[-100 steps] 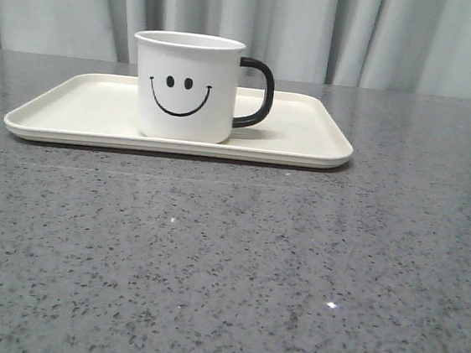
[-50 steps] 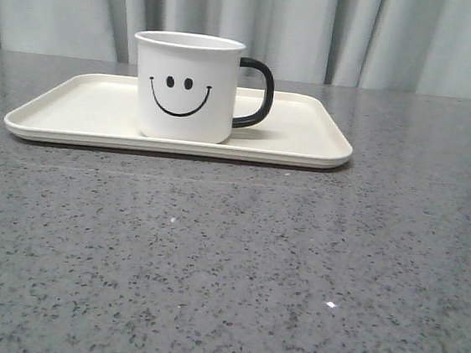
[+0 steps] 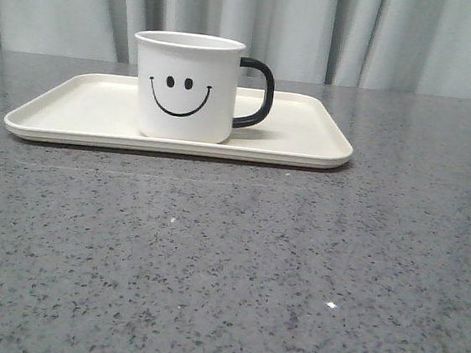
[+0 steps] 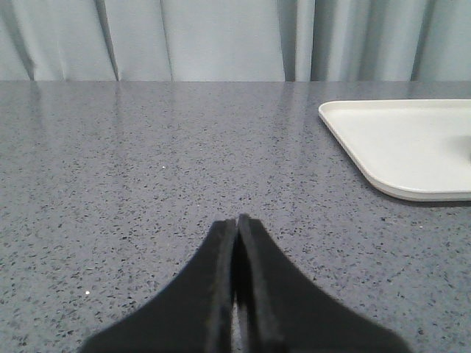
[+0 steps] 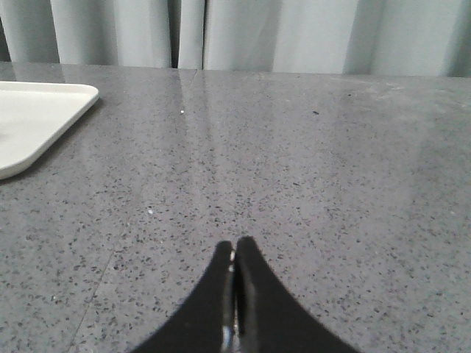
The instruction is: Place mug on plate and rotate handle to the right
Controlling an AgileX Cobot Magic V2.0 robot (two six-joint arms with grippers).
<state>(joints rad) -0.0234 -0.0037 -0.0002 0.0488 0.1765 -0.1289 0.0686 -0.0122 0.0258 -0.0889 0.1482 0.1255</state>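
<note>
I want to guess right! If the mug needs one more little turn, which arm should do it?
Probably the right. The handle already points right on the mug, which stands on the plate, so little seems left. Both hands, left and right, are shut and empty.

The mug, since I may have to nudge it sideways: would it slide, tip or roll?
The mug stands upright on a flat base about as wide as its height, so it would probably slide rather than tip. It looks rigid and smooth, likely slippery on the plate. The handle juts right, so an off-centre push could spin it.
</note>
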